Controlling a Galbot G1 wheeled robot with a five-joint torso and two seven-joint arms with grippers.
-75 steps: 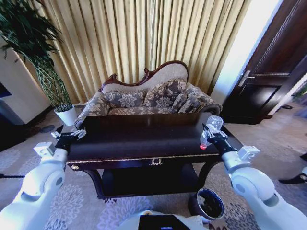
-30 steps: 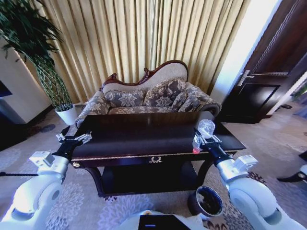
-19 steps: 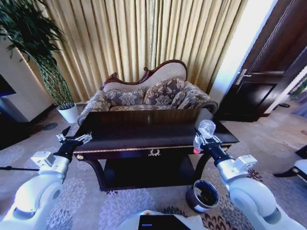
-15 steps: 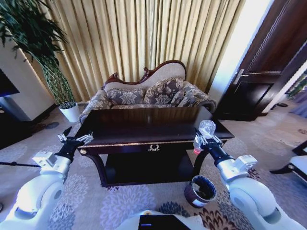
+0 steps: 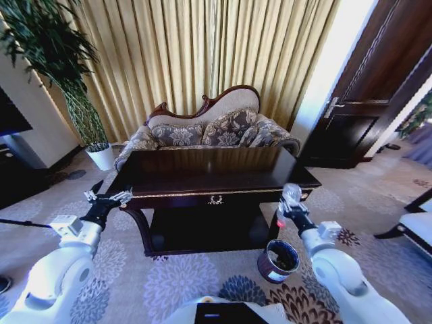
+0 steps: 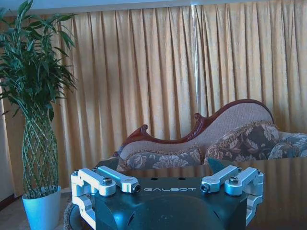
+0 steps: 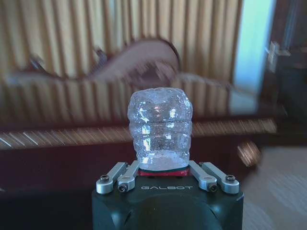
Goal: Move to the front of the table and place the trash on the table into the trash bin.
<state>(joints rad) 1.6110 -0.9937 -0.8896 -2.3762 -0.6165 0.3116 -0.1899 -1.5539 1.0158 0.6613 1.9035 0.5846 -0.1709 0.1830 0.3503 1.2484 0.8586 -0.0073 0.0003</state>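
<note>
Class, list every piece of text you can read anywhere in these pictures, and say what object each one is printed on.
"GALBOT": on the body of the left hand, whose fingers are open.
"GALBOT": on the body of the right hand, shut on the bottle.
The bottle's red label: too little visible to read.
White label on the trash bin: too small to read.

dark glossy table with gilt trim, dark-brown trash bin, clear bottle with red label

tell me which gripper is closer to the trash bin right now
Right. The right gripper, shut on the bottle, hangs just above the trash bin. The left gripper is open, far off past the table's opposite end.
</note>
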